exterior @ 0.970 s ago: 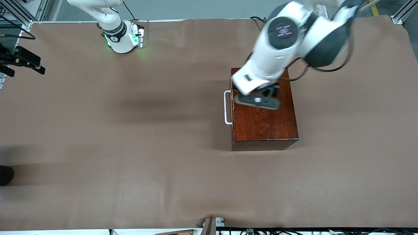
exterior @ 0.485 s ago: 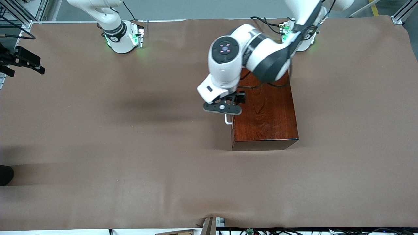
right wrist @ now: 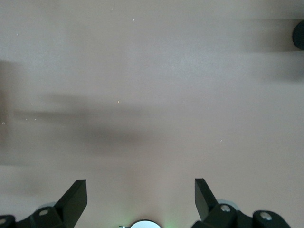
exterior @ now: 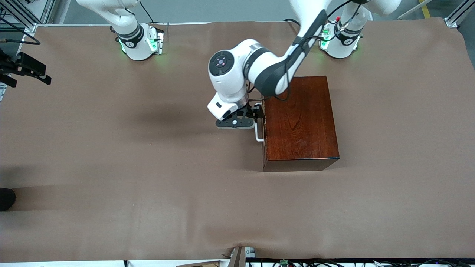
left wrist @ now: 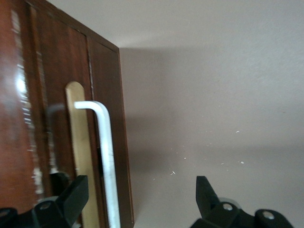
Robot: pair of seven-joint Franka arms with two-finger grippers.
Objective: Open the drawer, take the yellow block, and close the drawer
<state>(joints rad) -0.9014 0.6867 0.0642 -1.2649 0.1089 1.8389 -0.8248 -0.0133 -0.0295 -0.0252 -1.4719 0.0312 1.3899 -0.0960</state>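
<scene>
The left hand (exterior: 248,119), spread wide, hung in front of the shut drawer (left wrist: 78,137), its white handle (left wrist: 105,156) lying lengthwise between the fingers; the right arm waited, its hand (right wrist: 140,202) equally spread; no yellow block showed.

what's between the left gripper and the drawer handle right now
Nothing visible. The left gripper is open in front of the drawer, with the white handle between its fingers, not yet clamped. The drawer looks shut in the wooden box. The right arm waits, right gripper open.
</scene>
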